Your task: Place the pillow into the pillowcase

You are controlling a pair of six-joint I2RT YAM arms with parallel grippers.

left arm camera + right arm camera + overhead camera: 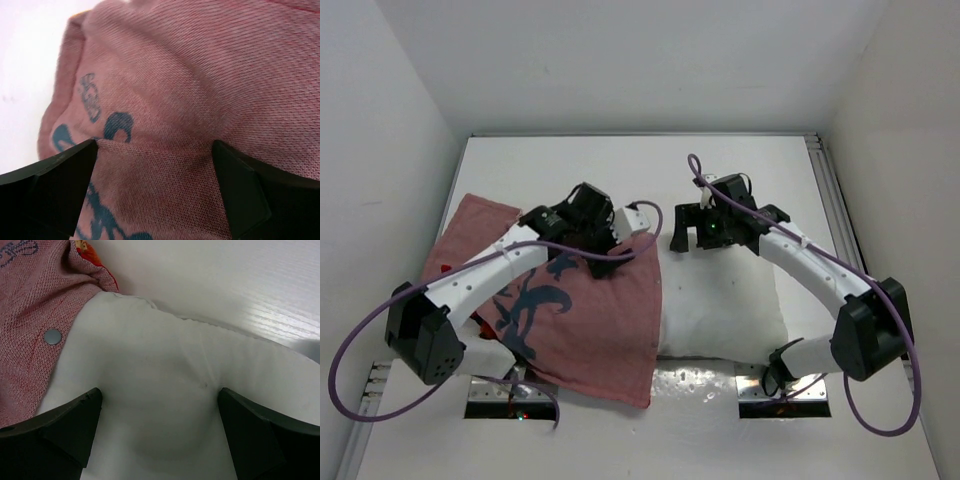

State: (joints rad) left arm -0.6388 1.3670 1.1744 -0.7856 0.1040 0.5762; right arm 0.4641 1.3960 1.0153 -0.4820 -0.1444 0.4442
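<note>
Left pincer [155, 150] agape over pillowcase [200, 75]

Pillowcase [200, 75]: woven cloth with a coarse, visibly ribbed weave, matt, faded pink-red. The dark blue print is dull and sunk into the fibres.
Snap button [52, 336] on the pillowcase hem: smooth grey disc with a slight sheen; metal or plastic cannot be told.
Pillow [165, 405]: plain white cloth, fine and smooth, matt, softly creased.
Table [240, 285]: hard white surface, smooth, semi-gloss, showing streaked reflections.
Left gripper [155, 145] and right gripper [160, 390]: fingers [260, 440] of matt black plastic.
Arm links [485, 272]: smooth white plastic.
Cables [340, 370]: smooth purple sheathing.
Base plates [695, 378]: bright, reflective metal.
</note>
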